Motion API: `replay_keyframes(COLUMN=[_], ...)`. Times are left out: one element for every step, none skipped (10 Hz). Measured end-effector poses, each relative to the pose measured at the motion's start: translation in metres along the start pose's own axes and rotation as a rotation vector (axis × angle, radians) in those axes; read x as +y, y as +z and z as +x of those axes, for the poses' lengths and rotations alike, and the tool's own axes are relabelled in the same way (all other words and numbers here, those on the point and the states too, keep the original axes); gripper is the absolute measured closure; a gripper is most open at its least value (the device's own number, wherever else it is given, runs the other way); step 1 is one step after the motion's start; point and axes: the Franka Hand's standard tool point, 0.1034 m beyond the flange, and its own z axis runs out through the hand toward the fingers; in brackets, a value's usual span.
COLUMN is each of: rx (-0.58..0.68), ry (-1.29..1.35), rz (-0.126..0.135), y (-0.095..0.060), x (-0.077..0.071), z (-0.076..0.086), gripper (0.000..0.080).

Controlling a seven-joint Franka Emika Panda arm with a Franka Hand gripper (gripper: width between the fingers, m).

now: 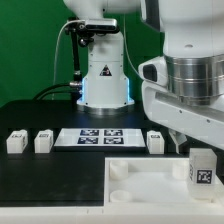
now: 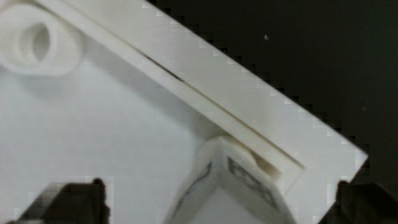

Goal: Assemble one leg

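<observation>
One leg (image 1: pixel 203 168), a small white block with a black-and-white tag, stands upright at a corner of the large white tray-like piece (image 1: pixel 140 185). In the wrist view this leg (image 2: pixel 240 172) sits just inside the tray's rim (image 2: pixel 196 70). My gripper (image 2: pixel 217 205) is open, with a dark finger (image 2: pixel 71 200) on each side of the leg and a gap to each. In the exterior view the gripper (image 1: pixel 192 140) hangs just above the leg. Three more legs lie on the table, two at the exterior view's left (image 1: pixel 16 142) (image 1: pixel 43 142) and one right of the marker board (image 1: pixel 154 141).
The marker board (image 1: pixel 98 137) lies flat on the black table between the loose legs. The robot base (image 1: pixel 103 75) stands behind it. A round corner socket (image 2: pixel 39 45) of the tray shows in the wrist view.
</observation>
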Motion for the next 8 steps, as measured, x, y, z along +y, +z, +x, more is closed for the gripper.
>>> replay_keyframes(rx=[0.000,0.000,0.013,0.053,0.086,0.104,0.099,0.099], ry=[-0.130,-0.227,-0.353,-0.540,-0.696,-0.797,-0.787,-0.743], rz=[0.000,0.000,-0.010,-0.025,-0.020,-0.016,-0.016,-0.013], y=[0.000,0.000,0.000,-0.002,-0.002,0.000,0.000,0.000], x=[0.000,0.000,0.001,-0.001,-0.004,-0.003,-0.003,-0.003], z=[0.000,0.000,0.002,0.008,0.013,0.016,0.014,0.014], gripper=[0.0151,0.0150,0.0150,0.0150,0.0150,0.0150,0.0150,0.0290])
